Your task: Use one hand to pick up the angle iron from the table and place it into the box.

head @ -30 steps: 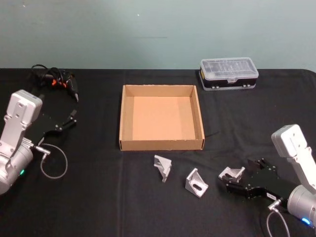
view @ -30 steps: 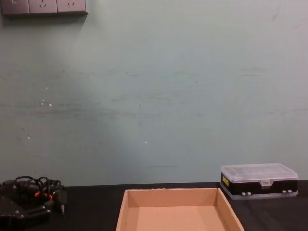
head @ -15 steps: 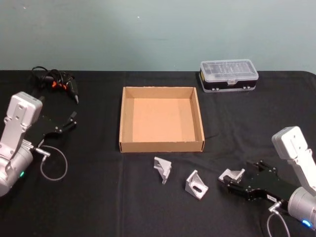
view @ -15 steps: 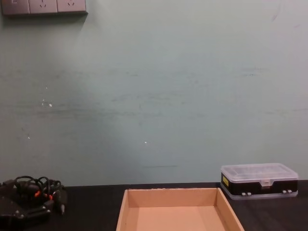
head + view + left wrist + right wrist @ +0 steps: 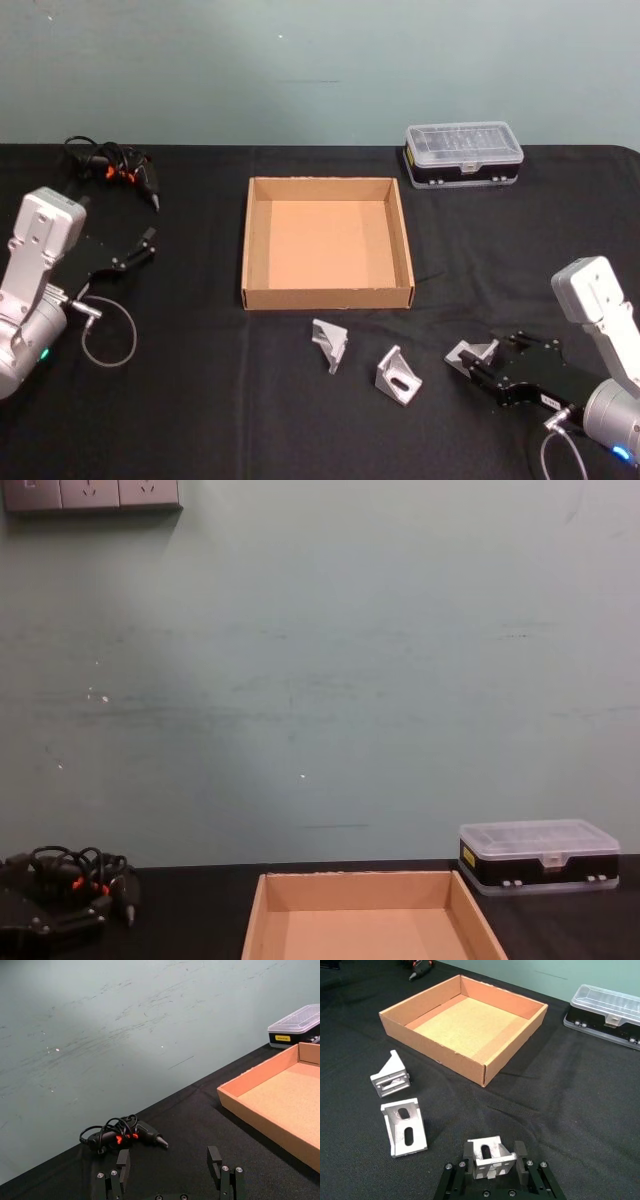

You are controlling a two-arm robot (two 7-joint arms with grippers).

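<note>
Three silver angle irons lie on the black table [image 5: 200, 400] in front of the tan cardboard box [image 5: 325, 297]. The rightmost angle iron [image 5: 468, 352] [image 5: 490, 1156] rests on the table between the fingers of my right gripper [image 5: 476, 366] [image 5: 493, 1154], whose black fingers [image 5: 468, 1151] press against both of its sides. The other two angle irons [image 5: 329, 343] [image 5: 398, 374] lie free, left of the gripper. The box [image 5: 430, 1055] is empty. My left gripper [image 5: 135, 252] [image 5: 169, 1164] hovers open at the table's left, holding nothing.
A black case with a clear lid [image 5: 463, 150] [image 5: 538, 855] stands behind the box's right corner. A black tangle of cables with orange bits [image 5: 110, 165] [image 5: 120, 1135] lies at the back left. A grey cable loop [image 5: 108, 335] hangs by my left arm.
My right gripper has narrowed its fingers onto the rightmost angle iron. The left arm has shifted only slightly.
</note>
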